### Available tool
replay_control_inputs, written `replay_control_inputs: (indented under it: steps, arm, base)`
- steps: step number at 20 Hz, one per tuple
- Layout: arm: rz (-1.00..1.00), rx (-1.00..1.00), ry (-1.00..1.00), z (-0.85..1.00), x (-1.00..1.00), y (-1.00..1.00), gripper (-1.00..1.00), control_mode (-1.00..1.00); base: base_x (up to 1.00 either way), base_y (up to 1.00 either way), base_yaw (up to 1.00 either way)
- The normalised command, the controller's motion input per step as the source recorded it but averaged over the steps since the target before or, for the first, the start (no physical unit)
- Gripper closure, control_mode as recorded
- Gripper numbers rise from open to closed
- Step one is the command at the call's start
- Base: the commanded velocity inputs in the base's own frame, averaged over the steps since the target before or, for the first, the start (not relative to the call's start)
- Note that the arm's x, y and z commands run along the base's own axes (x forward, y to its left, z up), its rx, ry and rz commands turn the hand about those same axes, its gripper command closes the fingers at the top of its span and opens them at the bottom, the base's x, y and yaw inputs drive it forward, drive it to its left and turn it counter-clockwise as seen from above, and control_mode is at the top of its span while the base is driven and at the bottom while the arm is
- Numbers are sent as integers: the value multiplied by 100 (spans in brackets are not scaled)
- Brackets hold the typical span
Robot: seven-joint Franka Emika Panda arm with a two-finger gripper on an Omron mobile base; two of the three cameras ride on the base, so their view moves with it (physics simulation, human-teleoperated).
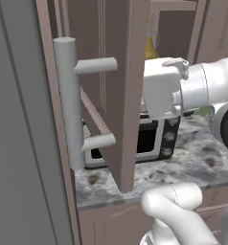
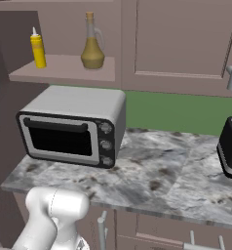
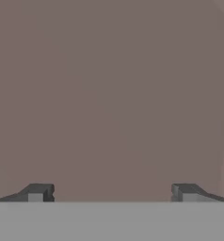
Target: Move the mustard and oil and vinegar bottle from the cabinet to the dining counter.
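arm [image 1: 202, 88]: white rounded links | joints: dark | claw [image 3: 112, 192]: dark grey tips

One mustard [image 2: 38, 49]; one oil and vinegar bottle [image 2: 92, 46]; one toaster oven [image 2: 71, 125].

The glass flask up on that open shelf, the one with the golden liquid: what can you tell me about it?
The oil and vinegar bottle is a clear glass flask with a wide rounded base, a thin neck, a small loop handle by the neck and a tan stopper. Olive-gold liquid fills its bulb. It stands upright on the inner shelf of the cabinet, to the right of the mustard and apart from it, above the toaster oven. Nothing else touches it.
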Motion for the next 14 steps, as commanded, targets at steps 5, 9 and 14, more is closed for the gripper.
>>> replay_control_inputs:
  steps: [5,9,14]
  arm:
    - [0,-13,-11,0,2,36,-100,-100]
    - [-4,-11,-1,0,23,-8,-100,-100]
    - [-3,-13,0,2,22,-51,-100,-100]
  base:
    - [0,0,0]
    - [0,0,0]
    - [0,0,0]
